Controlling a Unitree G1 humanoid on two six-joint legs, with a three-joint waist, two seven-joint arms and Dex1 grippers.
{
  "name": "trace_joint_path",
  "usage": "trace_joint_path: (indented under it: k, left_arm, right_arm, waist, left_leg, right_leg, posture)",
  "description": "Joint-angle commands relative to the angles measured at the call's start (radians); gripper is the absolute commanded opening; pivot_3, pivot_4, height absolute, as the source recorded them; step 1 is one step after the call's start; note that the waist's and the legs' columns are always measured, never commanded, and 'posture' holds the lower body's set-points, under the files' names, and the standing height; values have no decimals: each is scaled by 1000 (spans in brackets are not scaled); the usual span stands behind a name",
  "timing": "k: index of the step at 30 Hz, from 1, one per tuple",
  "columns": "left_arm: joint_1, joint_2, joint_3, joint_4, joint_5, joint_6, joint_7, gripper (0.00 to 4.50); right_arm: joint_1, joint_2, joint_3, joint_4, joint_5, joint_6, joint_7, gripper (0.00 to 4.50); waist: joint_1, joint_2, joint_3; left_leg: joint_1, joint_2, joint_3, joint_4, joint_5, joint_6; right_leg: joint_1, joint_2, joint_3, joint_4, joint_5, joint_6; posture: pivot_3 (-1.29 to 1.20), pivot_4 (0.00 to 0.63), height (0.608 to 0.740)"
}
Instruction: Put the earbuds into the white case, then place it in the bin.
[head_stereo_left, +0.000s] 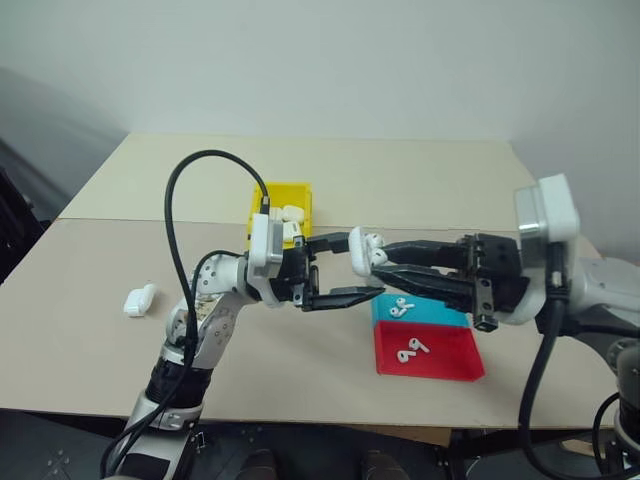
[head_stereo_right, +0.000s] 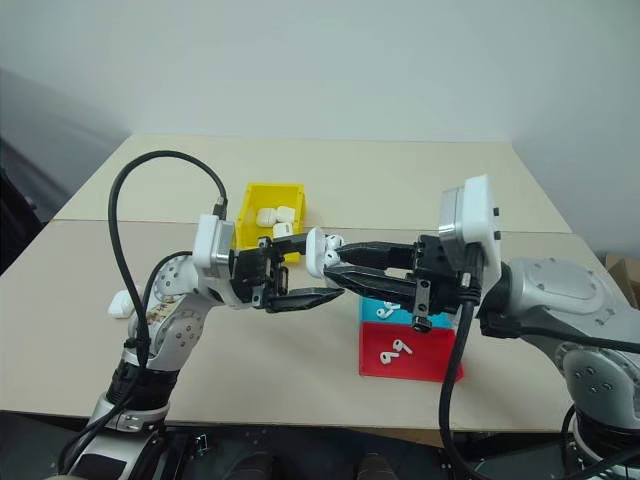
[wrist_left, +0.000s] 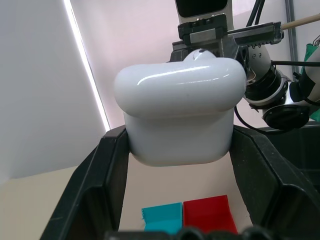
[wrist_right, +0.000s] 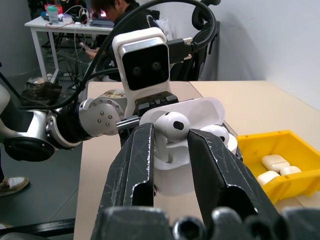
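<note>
My left gripper (head_stereo_left: 365, 267) is shut on the white case (wrist_left: 177, 115), holding it in the air above the table with its lid (wrist_right: 200, 106) swung open. One earbud (wrist_right: 216, 133) sits inside the case. My right gripper (wrist_right: 170, 132) comes in from the right and is part open around another earbud (wrist_right: 171, 125) at the case's open mouth. More earbuds lie on the blue tray (head_stereo_left: 403, 307) and the red tray (head_stereo_left: 412, 350). The yellow bin (head_stereo_left: 262, 196) stands behind my left gripper with several white cases (head_stereo_right: 275, 215) in it.
A blue tray (head_stereo_left: 440, 316) and a red tray (head_stereo_left: 450, 360) lie side by side below my right gripper. A loose white case (head_stereo_left: 140, 300) lies on the table at the left. A black cable (head_stereo_left: 180, 200) loops over my left arm.
</note>
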Motion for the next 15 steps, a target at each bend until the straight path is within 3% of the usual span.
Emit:
trace_joint_path:
  k: [1, 10, 15]
  left_arm:
    - [-1, -2, 7, -40, -11, -16, -1, 2755]
    - [-2, -4, 6, -35, -7, -19, 0, 2755]
    - [-2, -2, 8, -33, -8, -22, -6, 2755]
  right_arm:
    - [-4, -13, -14, -16, -5, -38, 5, 1312]
    - [21, -14, -3, -36, -64, -91, 41, 1312]
    - [47, -32, -7, -58, -110, -131, 72, 2852]
  waist:
    - [0, 0, 0]
    - [0, 0, 0]
    - [0, 0, 0]
  left_leg:
    - [0, 0, 0, 0, 0, 0]
    - [0, 0, 0, 0, 0, 0]
    - [0, 0, 0, 0, 0, 0]
  right_leg:
    - [0, 0, 0, 0, 0, 0]
    - [0, 0, 0, 0, 0, 0]
    - [0, 0, 0, 0, 0, 0]
  posture:
    - [0, 150, 740]
    - [0, 150, 740]
    - [0, 150, 740]
